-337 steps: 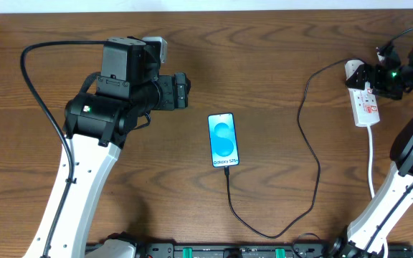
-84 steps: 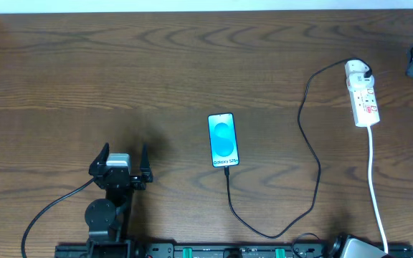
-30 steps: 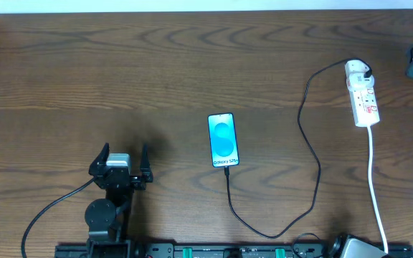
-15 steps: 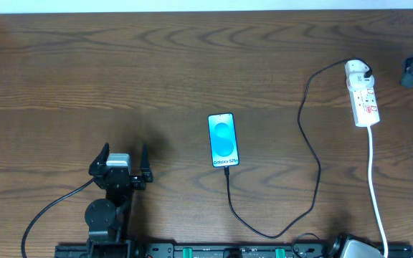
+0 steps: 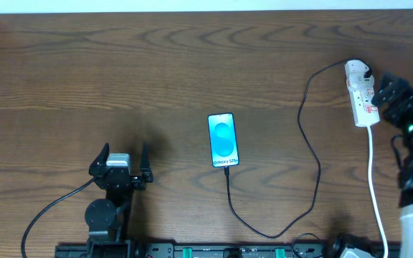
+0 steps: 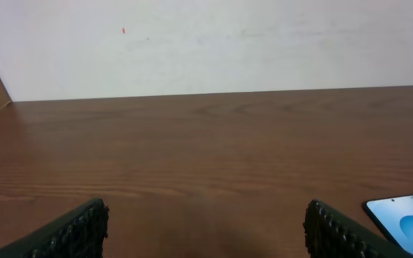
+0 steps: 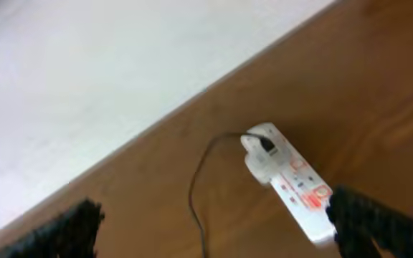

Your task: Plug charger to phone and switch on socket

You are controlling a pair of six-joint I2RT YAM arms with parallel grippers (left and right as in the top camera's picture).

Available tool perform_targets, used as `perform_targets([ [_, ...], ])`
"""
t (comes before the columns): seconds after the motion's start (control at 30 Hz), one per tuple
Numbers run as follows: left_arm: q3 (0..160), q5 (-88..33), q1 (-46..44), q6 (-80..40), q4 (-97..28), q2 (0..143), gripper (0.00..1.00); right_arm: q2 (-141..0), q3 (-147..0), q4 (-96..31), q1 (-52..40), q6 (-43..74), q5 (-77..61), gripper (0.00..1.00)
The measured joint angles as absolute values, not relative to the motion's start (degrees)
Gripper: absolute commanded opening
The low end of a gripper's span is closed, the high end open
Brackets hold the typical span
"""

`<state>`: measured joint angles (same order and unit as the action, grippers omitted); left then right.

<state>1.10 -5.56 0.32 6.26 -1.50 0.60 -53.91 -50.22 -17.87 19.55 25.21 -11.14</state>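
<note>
The phone (image 5: 223,140) lies face up mid-table, its screen lit blue; its corner shows in the left wrist view (image 6: 406,222). The charger's thin black cable (image 5: 312,168) runs from the phone's lower end in a loop to the white adapter (image 5: 357,69), which sits in the far end of the socket (image 5: 365,104). My right gripper (image 5: 388,91) is open high above the table to the right of the socket. In the right wrist view the socket (image 7: 296,183), adapter (image 7: 259,147) and cable (image 7: 198,188) lie ahead of the open fingers (image 7: 221,229). My left gripper (image 5: 124,159) is open and empty (image 6: 206,231).
The socket's white cord (image 5: 373,179) runs toward the table's front edge. A white wall (image 6: 206,43) stands behind the table's far edge. The left arm's thick black cable (image 5: 49,211) curls at the front left.
My right arm has come in from the far right edge and is still moving, high above the table to the right of the socket. The left arm, phone and cable have not moved in the last seconds.
</note>
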Motion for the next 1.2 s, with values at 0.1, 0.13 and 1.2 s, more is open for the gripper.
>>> perform_targets([
  [0.1, 1.1, -5.56, 0.32, 6.26, -1.5, 0.6, 0.87, -50.96, -39.88, -6.39, 19.46, 28.88, -11.94, 0.99],
  [0.13, 1.1, -5.58, 0.34, 6.28, -1.5, 0.58, 0.87, -50.17, -36.97, -3.03, 19.35, 29.63, -12.4, 0.99],
  [1.2, 1.1, -5.58, 0.34, 6.28, -1.52, 0.58, 0.87, -1.69, -0.36, 1.02, -1.13, 18.33, 4.91, 0.99],
])
